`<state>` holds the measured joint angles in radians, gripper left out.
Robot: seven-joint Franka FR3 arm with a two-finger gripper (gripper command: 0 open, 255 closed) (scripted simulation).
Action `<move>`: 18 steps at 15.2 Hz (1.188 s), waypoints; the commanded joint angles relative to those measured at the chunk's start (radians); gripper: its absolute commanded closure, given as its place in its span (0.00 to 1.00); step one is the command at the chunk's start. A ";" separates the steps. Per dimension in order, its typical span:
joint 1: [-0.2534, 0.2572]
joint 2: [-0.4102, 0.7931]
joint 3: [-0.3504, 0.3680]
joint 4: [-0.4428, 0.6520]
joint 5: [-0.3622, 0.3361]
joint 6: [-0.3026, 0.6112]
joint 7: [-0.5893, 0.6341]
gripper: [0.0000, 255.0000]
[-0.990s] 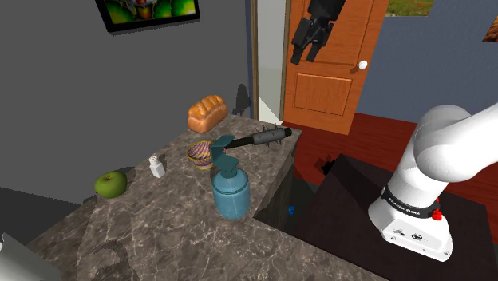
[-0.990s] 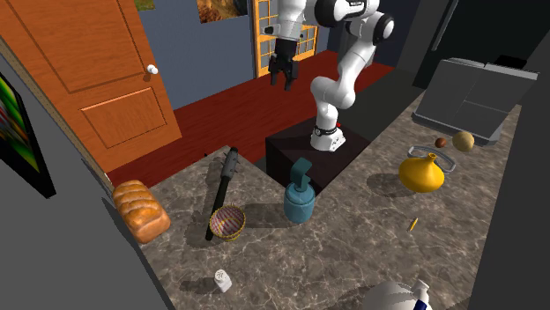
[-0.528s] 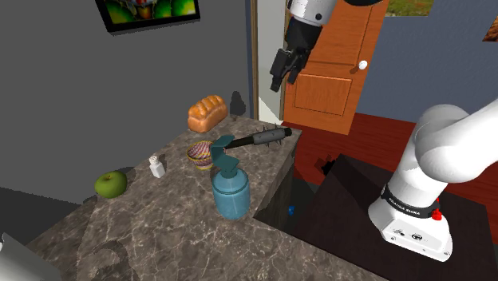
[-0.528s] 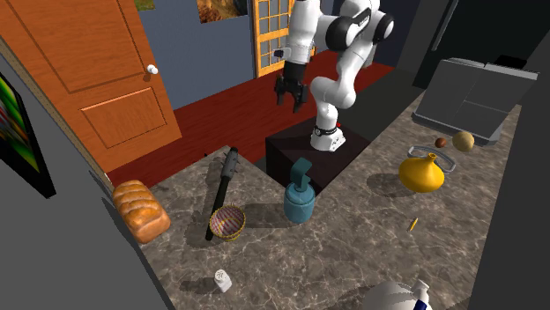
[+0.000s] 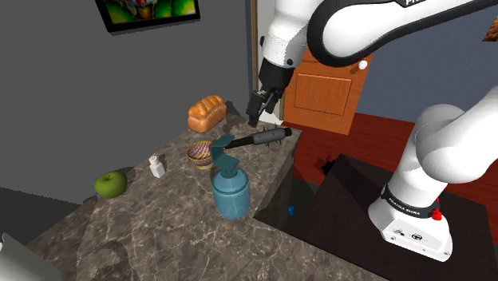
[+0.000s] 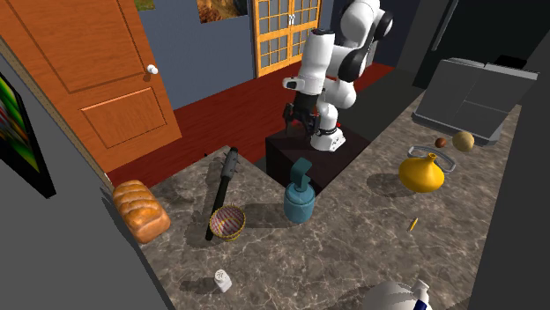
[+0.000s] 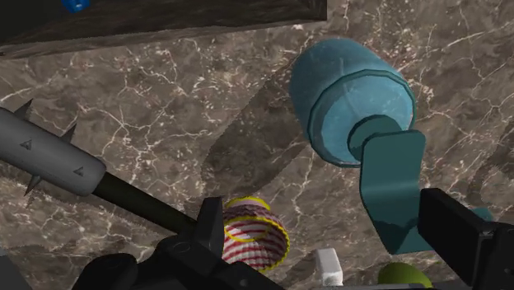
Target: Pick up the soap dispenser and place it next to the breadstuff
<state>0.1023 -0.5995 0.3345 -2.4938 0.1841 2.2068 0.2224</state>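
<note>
The soap dispenser is a teal bottle with a pump head, upright near the marble counter's front edge. The breadstuff is a brown loaf at the counter's far corner by the grey wall. My black gripper hangs open in the air above the counter's edge, well above the dispenser and touching nothing. In the wrist view the dispenser lies ahead of the spread fingers, seen from above.
A spiked black club and a small striped basket lie between dispenser and loaf. A white shaker and a green apple sit further along. A yellow vase stands past the stand.
The arm has swung down and towards the shoulder view's left, bringing the gripper from in front of the orange door to high above the counter's edge. The objects have stayed put.
</note>
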 commanded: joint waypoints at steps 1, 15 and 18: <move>0.004 0.048 0.047 0.001 -0.008 0.053 0.029 0.00; -0.057 0.335 0.259 0.012 -0.160 0.323 0.204 0.00; -0.067 0.357 0.267 0.009 -0.177 0.345 0.217 0.00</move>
<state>0.0389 -0.2499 0.5995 -2.4830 0.0119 2.5442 0.4362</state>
